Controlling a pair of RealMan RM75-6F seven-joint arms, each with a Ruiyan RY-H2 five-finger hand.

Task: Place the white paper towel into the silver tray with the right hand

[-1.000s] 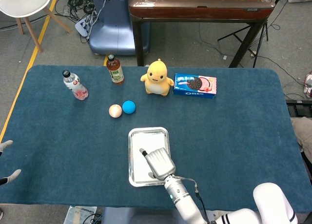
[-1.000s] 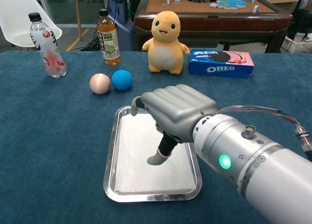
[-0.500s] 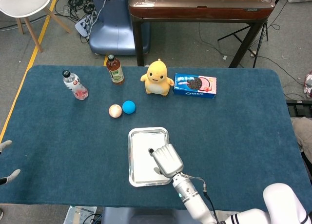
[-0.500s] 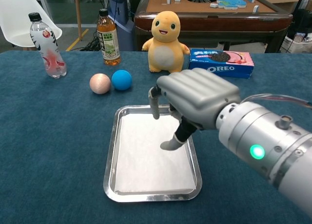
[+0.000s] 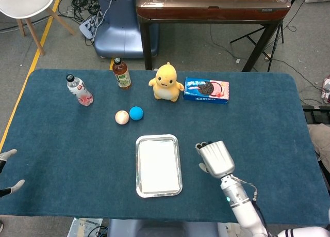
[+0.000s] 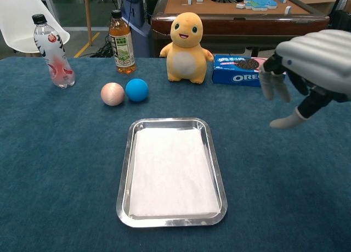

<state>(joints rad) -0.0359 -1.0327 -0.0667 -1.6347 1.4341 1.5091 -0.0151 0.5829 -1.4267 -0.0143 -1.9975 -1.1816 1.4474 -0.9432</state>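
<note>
One sheet, the white paper towel (image 6: pixel 171 172), lying flat inside the silver tray (image 6: pixel 124 178) at the near middle of the desk (image 5: pixel 258 118), edges within the rim on all sides shown. Right hand (image 5: pixel 215 157) clear of the tray, to its right in the head view, empty, with fingers (image 6: pixel 272 85) loosely curled downward and apart from one another; nothing pinched or gripped. Left hand (image 5: pixel 7 171) barely in frame at the far left edge of the head view, too little shown to judge its state.

Placement judged essentially complete. Remaining hazards, as estimates only:
- Light sheet, unweighted: possible lift or slide from air stirred by a fast arm sweep close above the tray.
- Low return path of the right hand: possible clip of the right rim, skewing tray and towel together.
- Withdrawal toward the far right: Oreo box (image 6: pixel 247 70) close behind the fingers in the chest view, yellow plush toy (image 6: pixel 187 43) just left of it; either liable to be knocked by a careless swing.
- Pink ball (image 6: pixel 112 94) and blue ball (image 6: pixel 136 90), touching, far-left of the tray: prone to roll if the desk is jolted.
</note>
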